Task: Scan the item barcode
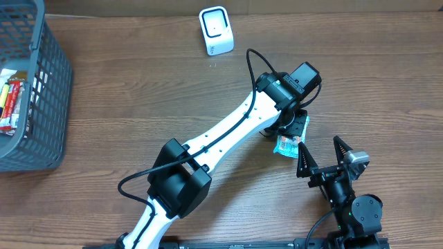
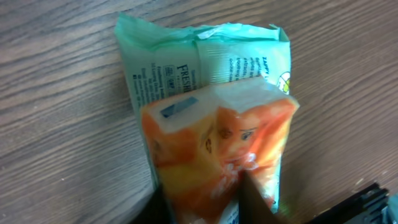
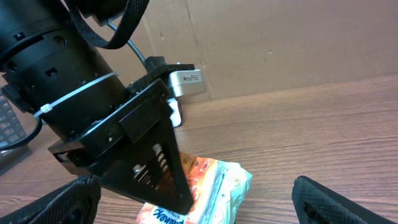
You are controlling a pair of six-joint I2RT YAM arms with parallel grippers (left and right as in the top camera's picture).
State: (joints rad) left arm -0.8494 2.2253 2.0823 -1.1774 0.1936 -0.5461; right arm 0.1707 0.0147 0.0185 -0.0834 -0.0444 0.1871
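Observation:
The item is an orange and mint-green packet [image 1: 288,144] held above the wooden table at the right. My left gripper [image 1: 289,131] reaches across and holds it. In the left wrist view the two dark fingers press against both sides of the packet's [image 2: 211,130] orange half, so the left gripper [image 2: 202,196] is shut on it. My right gripper [image 1: 322,155] stands open just right of the packet and holds nothing. In the right wrist view the packet [image 3: 217,186] lies between the spread fingers of the right gripper [image 3: 196,202], partly hidden by the left gripper's finger [image 3: 149,162].
A white barcode scanner [image 1: 216,30] stands at the back of the table. A grey mesh basket [image 1: 41,90] with several snack packs sits at the far left. The left arm [image 1: 221,135] stretches diagonally across the middle.

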